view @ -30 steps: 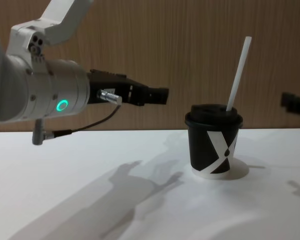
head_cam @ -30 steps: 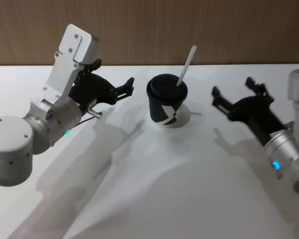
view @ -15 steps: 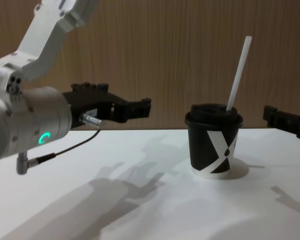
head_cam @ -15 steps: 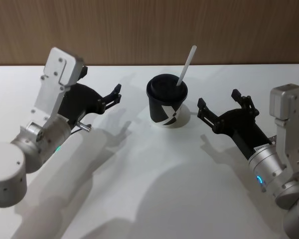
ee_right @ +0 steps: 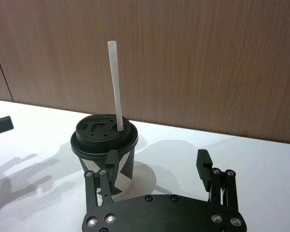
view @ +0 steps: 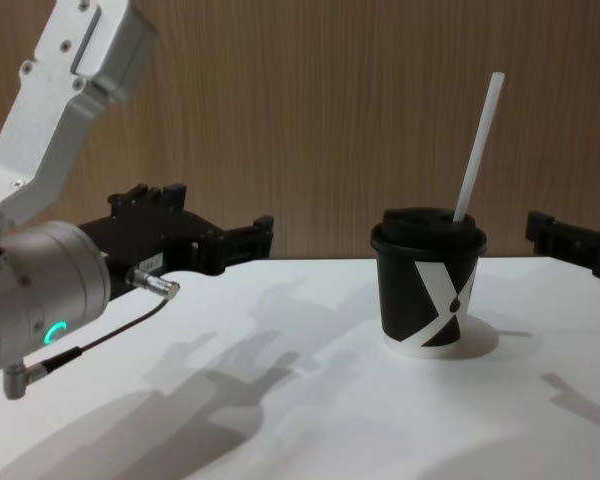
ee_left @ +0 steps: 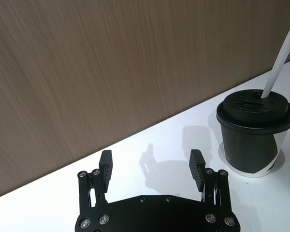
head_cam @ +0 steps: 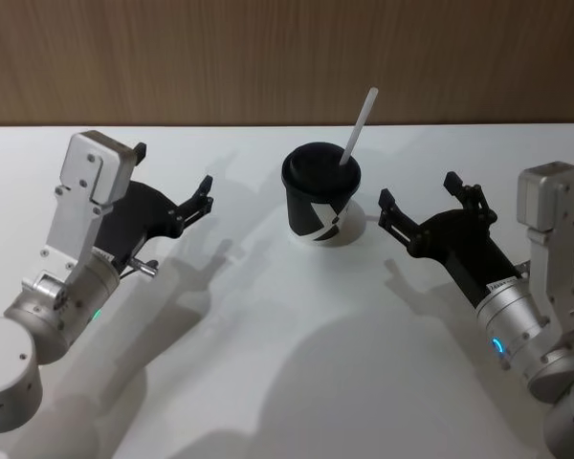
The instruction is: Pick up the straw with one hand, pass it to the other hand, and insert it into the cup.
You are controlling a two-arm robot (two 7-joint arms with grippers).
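Note:
The black cup [head_cam: 318, 201] with the white X mark stands upright at the back middle of the white table. The white straw [head_cam: 358, 126] sticks up through its domed lid, leaning to the right. My left gripper [head_cam: 172, 168] hangs open to the left of the cup, well apart from it, with nothing between its fingers. My right gripper [head_cam: 418, 192] is open and empty to the right of the cup, a short gap away. In the left wrist view the cup [ee_left: 255, 130] and straw [ee_left: 280, 58] lie beyond the open gripper [ee_left: 151, 164]. The right wrist view shows the cup [ee_right: 104, 133] and straw [ee_right: 115, 82] just ahead of the open gripper [ee_right: 158, 162].
A brown wood-grain wall [head_cam: 268, 57] runs along the table's back edge. A thin black cable with a silver plug [view: 152, 284] hangs from the left wrist. Bare white table [head_cam: 297, 335] lies in front of the cup.
The left arm has drawn back leftward and downward, away from the cup. The right arm came in toward the cup a second ago and has held still since. Cup and straw are unmoved.

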